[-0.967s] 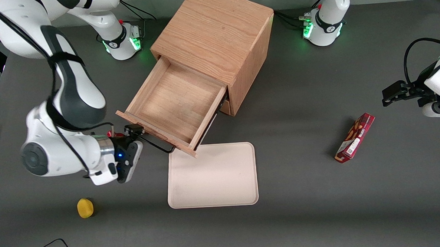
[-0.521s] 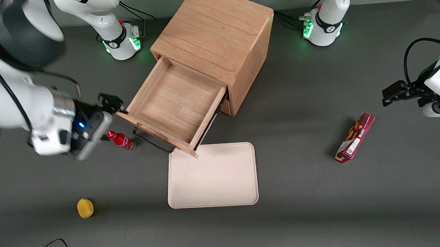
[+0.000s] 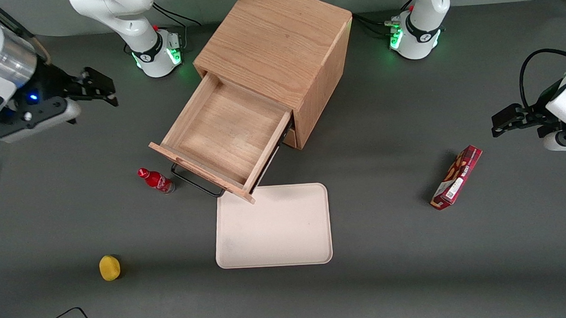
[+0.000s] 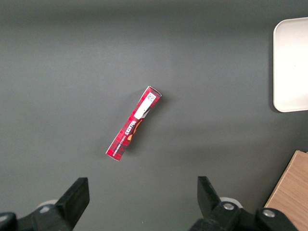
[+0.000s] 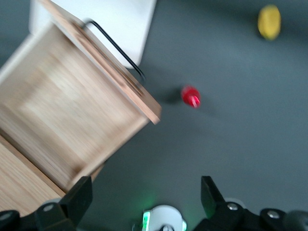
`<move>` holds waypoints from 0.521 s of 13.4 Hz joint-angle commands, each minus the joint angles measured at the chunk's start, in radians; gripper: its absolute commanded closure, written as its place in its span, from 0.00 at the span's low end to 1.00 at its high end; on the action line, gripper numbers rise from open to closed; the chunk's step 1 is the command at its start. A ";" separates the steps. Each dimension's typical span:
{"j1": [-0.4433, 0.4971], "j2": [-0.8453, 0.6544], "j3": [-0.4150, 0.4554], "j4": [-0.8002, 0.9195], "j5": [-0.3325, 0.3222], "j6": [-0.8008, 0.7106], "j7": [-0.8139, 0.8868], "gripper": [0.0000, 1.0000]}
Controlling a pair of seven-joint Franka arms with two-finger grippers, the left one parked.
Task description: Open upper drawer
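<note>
Lemon (image 3: 109, 267) lay nearest the front camera, a cream tray (image 3: 273, 226) farther in. Next stood a red bottle (image 3: 156, 180) beside the upper drawer (image 3: 224, 133), which was pulled fully out of the cabinet (image 3: 278, 44). Farther still, toward the working arm's end, the gripper (image 3: 99, 86) hung raised, fingers spread wide and holding nothing.

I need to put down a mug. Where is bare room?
Free: the cream tray, the open upper drawer, and the table between tray and red box. Crowded: by the drawer handle, where the red bottle stands. The gripper is open, well clear.
</note>
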 commanded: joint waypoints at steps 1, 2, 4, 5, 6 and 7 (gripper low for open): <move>-0.003 -0.180 -0.083 -0.294 -0.018 0.089 0.035 0.00; -0.006 -0.210 -0.126 -0.381 -0.014 0.163 0.030 0.00; -0.009 -0.228 -0.158 -0.491 -0.013 0.273 0.025 0.00; -0.013 -0.235 -0.166 -0.520 -0.012 0.305 0.028 0.00; -0.013 -0.238 -0.172 -0.519 -0.013 0.313 0.033 0.00; -0.012 -0.237 -0.174 -0.508 -0.023 0.313 0.021 0.00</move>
